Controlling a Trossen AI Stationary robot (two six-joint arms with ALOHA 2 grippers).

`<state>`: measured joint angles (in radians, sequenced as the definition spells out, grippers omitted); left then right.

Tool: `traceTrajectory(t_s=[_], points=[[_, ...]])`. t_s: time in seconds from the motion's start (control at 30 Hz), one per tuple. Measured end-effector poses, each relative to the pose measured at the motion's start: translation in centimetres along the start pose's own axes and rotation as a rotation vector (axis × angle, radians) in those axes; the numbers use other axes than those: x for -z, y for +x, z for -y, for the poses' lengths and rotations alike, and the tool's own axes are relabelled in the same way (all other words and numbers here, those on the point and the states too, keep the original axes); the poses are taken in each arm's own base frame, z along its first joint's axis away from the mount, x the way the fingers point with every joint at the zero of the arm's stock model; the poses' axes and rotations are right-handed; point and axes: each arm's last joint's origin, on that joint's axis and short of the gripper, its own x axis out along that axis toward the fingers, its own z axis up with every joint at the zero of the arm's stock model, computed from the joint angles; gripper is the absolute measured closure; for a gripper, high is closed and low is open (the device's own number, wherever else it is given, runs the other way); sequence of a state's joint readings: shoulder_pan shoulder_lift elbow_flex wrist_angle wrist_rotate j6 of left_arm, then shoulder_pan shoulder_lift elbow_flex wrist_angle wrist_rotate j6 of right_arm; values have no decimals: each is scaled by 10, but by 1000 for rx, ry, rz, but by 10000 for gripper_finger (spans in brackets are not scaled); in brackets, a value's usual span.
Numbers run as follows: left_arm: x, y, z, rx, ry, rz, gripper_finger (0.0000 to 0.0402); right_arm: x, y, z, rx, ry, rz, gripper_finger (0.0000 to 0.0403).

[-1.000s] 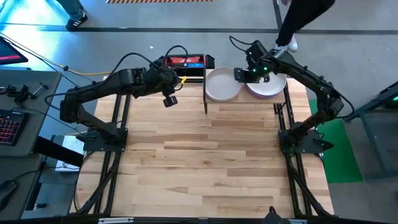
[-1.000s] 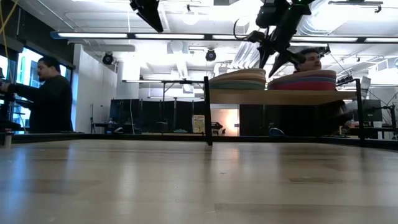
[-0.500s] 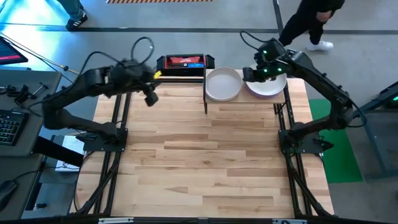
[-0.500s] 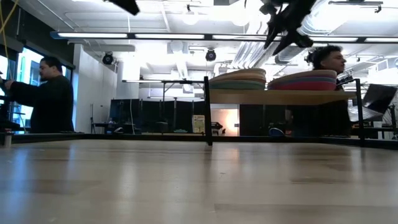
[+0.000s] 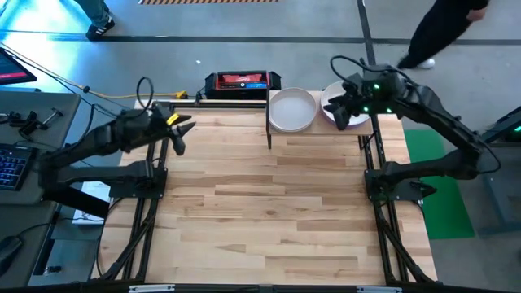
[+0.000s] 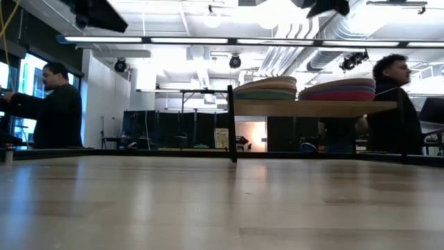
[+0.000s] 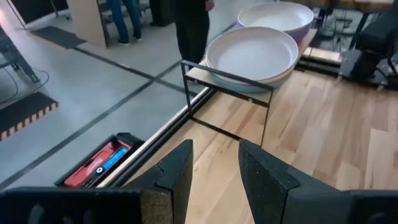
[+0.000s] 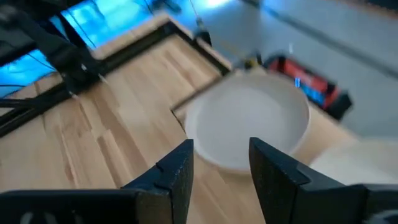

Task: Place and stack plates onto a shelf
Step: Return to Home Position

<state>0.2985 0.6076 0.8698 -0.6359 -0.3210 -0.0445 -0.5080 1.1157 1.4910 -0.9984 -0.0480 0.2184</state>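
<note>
The near and middle of the table (image 5: 269, 212) are bare wood, with nothing for the arms to steer round. The left gripper (image 5: 178, 135) hangs over the table's left edge, well apart from the shelf, its fingers parted with nothing between them. The right gripper (image 5: 342, 111) hovers above the right-hand pile, clear of it, likewise parted and empty.

At the far edge stands the shelf (image 6: 316, 108). All the plates in view sit on it in two piles side by side: the left pile (image 6: 265, 88) topped by a pale plate (image 5: 291, 109), the right pile (image 6: 345, 90) by a purple-rimmed plate (image 7: 281, 15). They look stiff, shallow and fairly light, with a matte face that should not slip much, though they would likely chip if knocked. The raised rim is the place to pinch, and only the top plate of each pile offers one freely. The black post (image 5: 269, 130) at the shelf's left end could catch a finger.

Beyond the table a red box (image 5: 242, 80) lies on the floor, and people (image 6: 53, 104) stand in the room behind.
</note>
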Motion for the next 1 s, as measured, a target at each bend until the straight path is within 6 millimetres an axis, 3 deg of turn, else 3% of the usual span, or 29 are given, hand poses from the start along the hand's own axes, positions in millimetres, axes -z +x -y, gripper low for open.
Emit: traceTrajectory(t_s=[0.33,0.63,0.73,1.0], points=[[54,-6,-4,15,-68,183,284,4,-33,-26,-112,-188,167,267],[85,3,-1,72,-131,187,284,13,-45,-27,-144,-291,161,267],[98,14,2,71,-114,177,284,30,-38,-24,-208,-301,185,267],[116,30,10,208,-99,234,284,99,-11,-5,-316,-155,295,267]])
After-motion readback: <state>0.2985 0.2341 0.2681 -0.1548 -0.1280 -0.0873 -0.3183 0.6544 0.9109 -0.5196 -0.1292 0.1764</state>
